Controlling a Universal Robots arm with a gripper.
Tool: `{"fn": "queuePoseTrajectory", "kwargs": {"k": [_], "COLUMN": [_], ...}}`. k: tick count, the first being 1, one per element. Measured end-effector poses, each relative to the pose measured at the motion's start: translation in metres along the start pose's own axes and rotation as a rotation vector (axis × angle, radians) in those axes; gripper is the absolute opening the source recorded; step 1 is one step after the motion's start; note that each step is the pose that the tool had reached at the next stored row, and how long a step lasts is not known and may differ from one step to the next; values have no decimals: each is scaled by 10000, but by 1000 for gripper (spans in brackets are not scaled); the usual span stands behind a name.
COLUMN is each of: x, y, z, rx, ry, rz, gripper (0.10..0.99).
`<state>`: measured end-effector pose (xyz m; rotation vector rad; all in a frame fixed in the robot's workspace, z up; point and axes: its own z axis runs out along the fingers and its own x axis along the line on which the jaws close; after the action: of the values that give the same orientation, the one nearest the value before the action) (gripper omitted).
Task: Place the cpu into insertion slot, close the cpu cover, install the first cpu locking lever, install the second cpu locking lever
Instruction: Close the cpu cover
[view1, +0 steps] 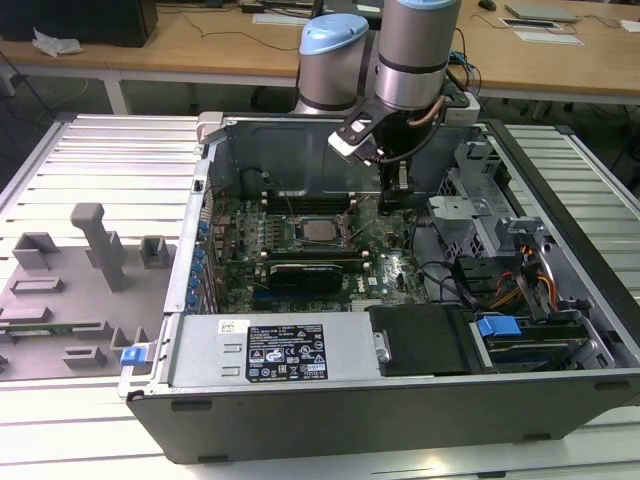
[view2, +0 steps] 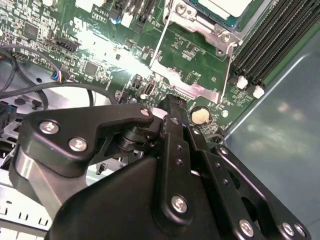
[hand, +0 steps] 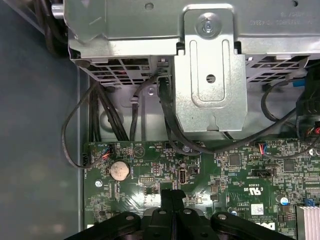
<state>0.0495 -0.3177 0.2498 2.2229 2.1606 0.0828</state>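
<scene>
The cpu (view1: 322, 230) lies flat in the insertion slot in the middle of the green motherboard, its silvery top (view2: 222, 6) showing. The silver cpu cover (view2: 209, 29) stands open beside the chip. A thin metal locking lever (view2: 158, 44) sticks up at the exterior view's left of the socket. My gripper (view1: 393, 203) hangs low over the board, to the exterior view's right of the socket. Its black fingers (hand: 172, 194) are pressed together with nothing between them. The fingertips (view2: 169, 101) hover close to a round coin battery (view2: 200, 115).
A metal drive cage (hand: 210, 75) with black cables (hand: 100, 115) stands just beyond the board's edge. Memory slots (view2: 270, 45) flank the socket. A black card (view1: 305, 272) and the power supply (view1: 270, 350) lie nearer the case front. A grey fixture tray (view1: 70, 290) sits at the exterior view's left.
</scene>
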Motion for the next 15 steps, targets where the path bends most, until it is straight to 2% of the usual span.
{"fn": "queuePoseTrajectory", "kwargs": {"k": [2, 3, 4, 5, 7, 8, 10, 11, 12, 13, 15], "x": [0, 1, 1, 0, 1, 1, 1, 1, 1, 1, 1], "y": [0, 2, 3, 6, 13, 18, 25, 29, 32, 34, 34], "z": [1, 3, 5, 6, 8, 10, 12, 13, 14, 15, 14], "rx": [1, 69, 217, 500, 871, 1170, 1541, 1791, 1994, 2159, 2207], "ry": [1, 3, -1, -13, -23, -32, -43, -49, -55, -60, -63], "rz": [-1, -3, -1, 4, 5, 9, 11, 13, 17, 17, 18], "gripper": [106, 106, 106, 106, 106, 106, 106, 106, 106, 106, 106]}}
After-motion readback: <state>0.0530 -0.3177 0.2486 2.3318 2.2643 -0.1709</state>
